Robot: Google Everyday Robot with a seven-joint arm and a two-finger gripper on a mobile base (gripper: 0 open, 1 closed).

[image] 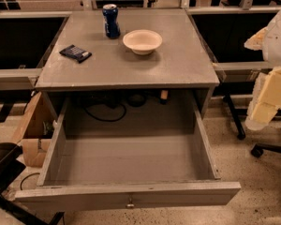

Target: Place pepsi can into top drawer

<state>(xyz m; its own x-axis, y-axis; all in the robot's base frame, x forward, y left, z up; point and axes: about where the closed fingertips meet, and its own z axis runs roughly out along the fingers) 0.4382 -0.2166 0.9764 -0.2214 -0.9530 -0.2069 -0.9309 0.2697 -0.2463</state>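
A cardboard box (33, 125) is located on the floor left of the cabinet. On the cabinet top (131, 69), a flat dark packet (75, 53) is placed near the left edge. The pepsi can (111, 20) is stood upright at the rear, with a pale bowl (142, 41) just beside it to the right. Below, the top drawer (131, 193) is pulled out, and black cables (105, 110) are seen inside it at the back. The gripper (268, 102) is held at the right edge, well apart from the can; it is open.
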